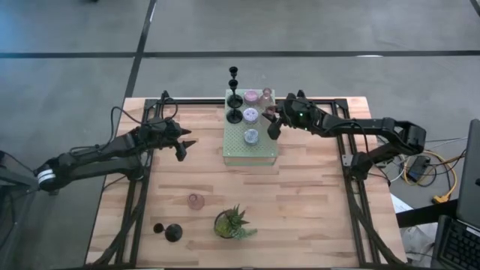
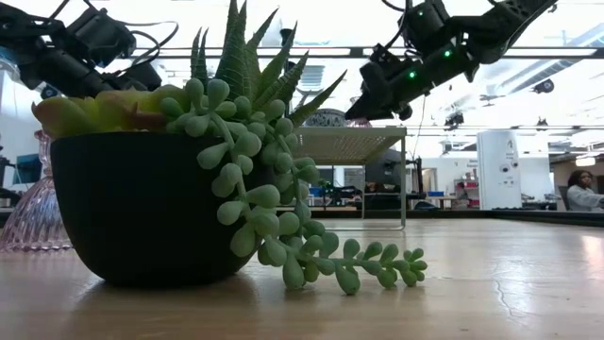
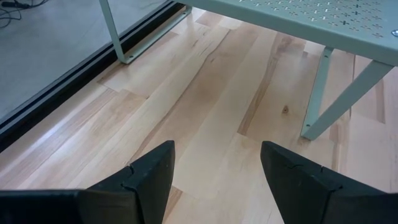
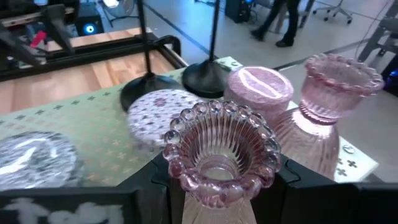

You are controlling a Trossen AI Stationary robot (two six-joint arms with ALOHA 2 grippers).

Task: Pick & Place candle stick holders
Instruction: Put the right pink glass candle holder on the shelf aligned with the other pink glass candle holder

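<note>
The pink glass holder with the beaded rim sits upright between the fingers of the right tool, which is clamped on it, mouth up, over the far right part of the pale green perforated stand. In my judgement the coming move turns on what lies just beyond it: a second pink glass holder, taller and fluted, stands very close on the side away from the counter's centre, and a pink holder with a flat top stands just behind. A patterned lilac-grey holder lies to the other side, and another farther along the stand. So the free spot, if there is one, is narrow, and the held piece must go straight down along its upright axis rather than swing sideways.

The high view gives the wider layout the wrist picture lacks: two black stem holders at the stand's far left corner, a third pink glass holder alone on the counter, and a black holder standing near the front left corner beside the succulent pot. The left tool, fingers spread wide and empty, hangs over bare wood left of the stand and is nearer those loose pieces. The low view is mostly blocked by the pot.
</note>
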